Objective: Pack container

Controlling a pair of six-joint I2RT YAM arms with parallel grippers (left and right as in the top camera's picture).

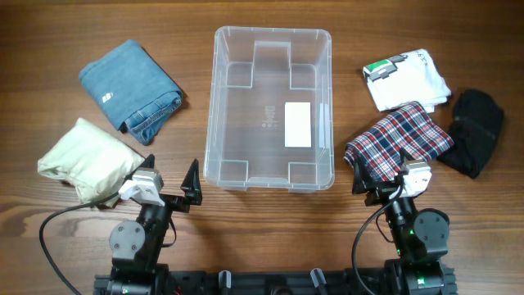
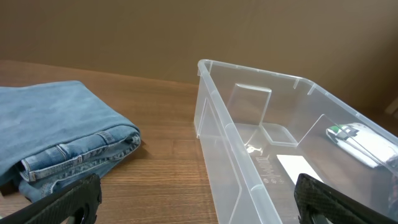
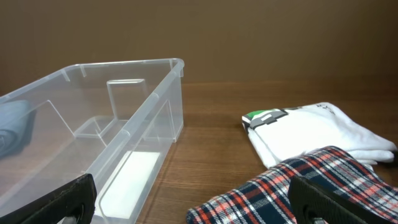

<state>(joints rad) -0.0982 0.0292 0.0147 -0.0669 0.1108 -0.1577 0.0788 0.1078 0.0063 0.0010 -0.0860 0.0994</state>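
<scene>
The clear plastic container [image 1: 272,106] stands empty at the table's middle, a white label [image 1: 297,124] on its base. It also shows in the left wrist view [image 2: 280,155] and the right wrist view [image 3: 112,130]. My left gripper [image 1: 170,187] is open and empty near the container's front left corner. My right gripper [image 1: 383,174] is open and empty at the front edge of a folded plaid garment [image 1: 399,139]. Folded jeans [image 1: 131,88] and a pale green garment [image 1: 88,160] lie left. A white shirt [image 1: 407,78] and a black garment [image 1: 473,131] lie right.
The plaid garment [image 3: 298,186] and white shirt [image 3: 311,130] fill the right of the right wrist view. The jeans [image 2: 59,137] lie left in the left wrist view. Cables run beside both arm bases at the table's front edge.
</scene>
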